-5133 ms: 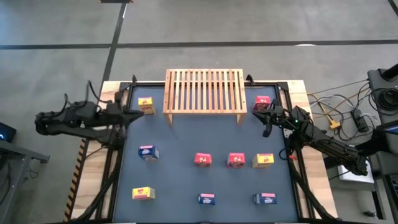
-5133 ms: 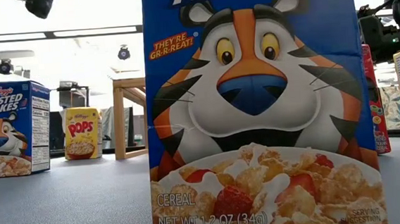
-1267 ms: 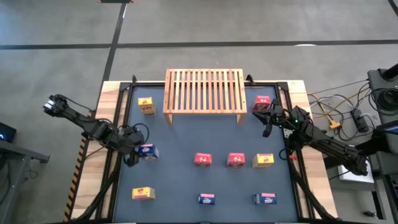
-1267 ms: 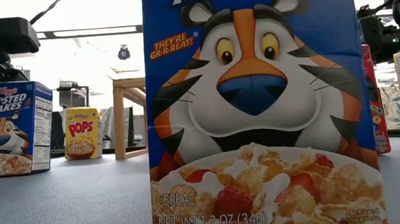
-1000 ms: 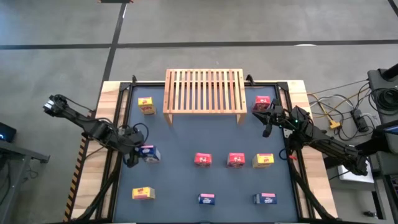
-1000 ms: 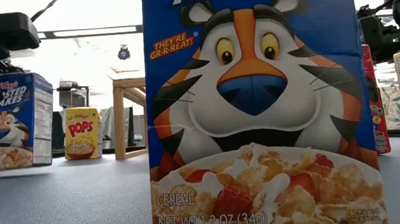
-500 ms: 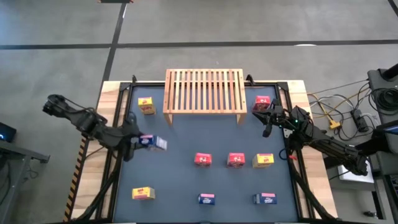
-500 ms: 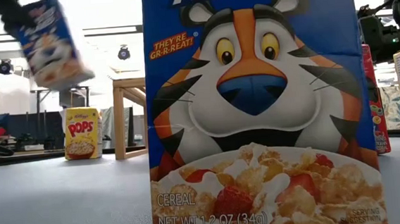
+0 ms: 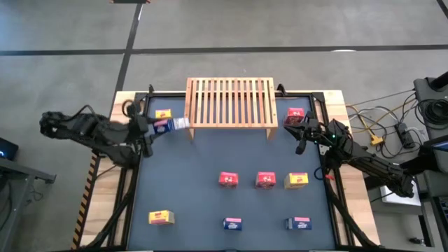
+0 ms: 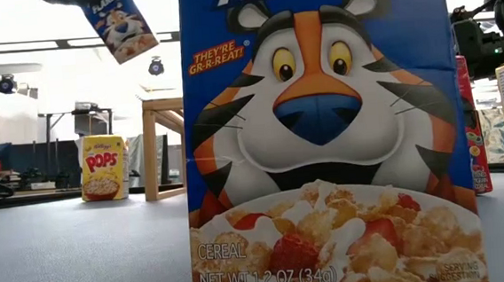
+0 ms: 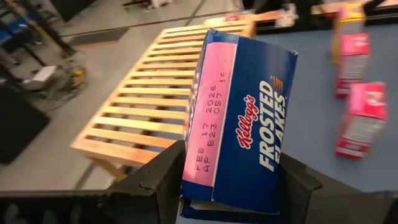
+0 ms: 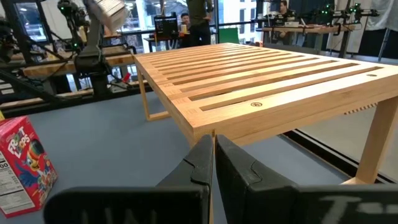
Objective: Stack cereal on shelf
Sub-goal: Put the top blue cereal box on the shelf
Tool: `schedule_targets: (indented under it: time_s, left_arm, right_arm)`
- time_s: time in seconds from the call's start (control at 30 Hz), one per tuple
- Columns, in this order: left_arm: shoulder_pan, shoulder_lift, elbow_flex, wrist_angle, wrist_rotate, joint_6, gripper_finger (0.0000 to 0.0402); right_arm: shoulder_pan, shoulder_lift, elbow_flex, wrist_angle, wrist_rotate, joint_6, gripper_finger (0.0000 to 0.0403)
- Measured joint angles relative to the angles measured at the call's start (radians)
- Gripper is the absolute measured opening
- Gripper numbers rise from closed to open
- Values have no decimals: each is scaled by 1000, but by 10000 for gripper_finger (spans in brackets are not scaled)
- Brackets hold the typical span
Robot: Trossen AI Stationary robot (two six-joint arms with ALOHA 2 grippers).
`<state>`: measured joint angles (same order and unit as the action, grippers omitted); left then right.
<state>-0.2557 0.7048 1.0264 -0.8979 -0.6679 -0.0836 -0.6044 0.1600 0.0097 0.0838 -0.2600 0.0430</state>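
Note:
My left gripper (image 9: 158, 126) is shut on a blue cereal box (image 9: 171, 124), held in the air just off the left end of the slatted wooden shelf (image 9: 229, 103). In the low view the box (image 10: 121, 24) hangs tilted high above the table. A yellow box (image 9: 162, 113) stands on the table beside it. My right gripper (image 9: 298, 137) waits shut at the table's right, next to a red box (image 9: 295, 114) off the shelf's right end. My left gripper pinches the blue box between its two fingers (image 11: 155, 183) at the end nearest the wrist (image 11: 198, 180), one finger on each side. The fingers come from the table's left, slanting a little downward. The box juts out ahead of them, tilted and lifted clear of the table.
Two red boxes (image 9: 228, 179) (image 9: 264, 179) and a yellow one (image 9: 296, 180) stand in a row mid-table. Along the near edge stand a yellow box (image 9: 161, 218) and two blue ones (image 9: 232, 224) (image 9: 299, 223). One blue box (image 10: 323, 136) fills the low view.
My left gripper has risen with the blue box and gone toward the table's far edge, up to the shelf's left end, rolling its wrist on the way. The box, which stood on the table, is now lifted clear and tipped over.

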Motion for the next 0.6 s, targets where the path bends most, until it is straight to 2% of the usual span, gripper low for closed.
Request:
schedule_targets:
  time_s: [0.1, 0.2, 0.37, 0.6]
  left_arm:
    - [121, 0, 27, 34, 69, 97, 165]
    - [269, 12, 50, 83, 194, 195, 165]
    - [562, 69, 89, 124, 494, 328, 165]
    - [958, 214, 151, 174, 891, 450, 165]
  right_arm:
    - [0, 0, 0, 0, 0, 0, 9]
    - [0, 0, 0, 0, 0, 1, 9]
    - [0, 0, 0, 0, 0, 1, 9]
    - [0, 0, 0, 0, 0, 0, 9]
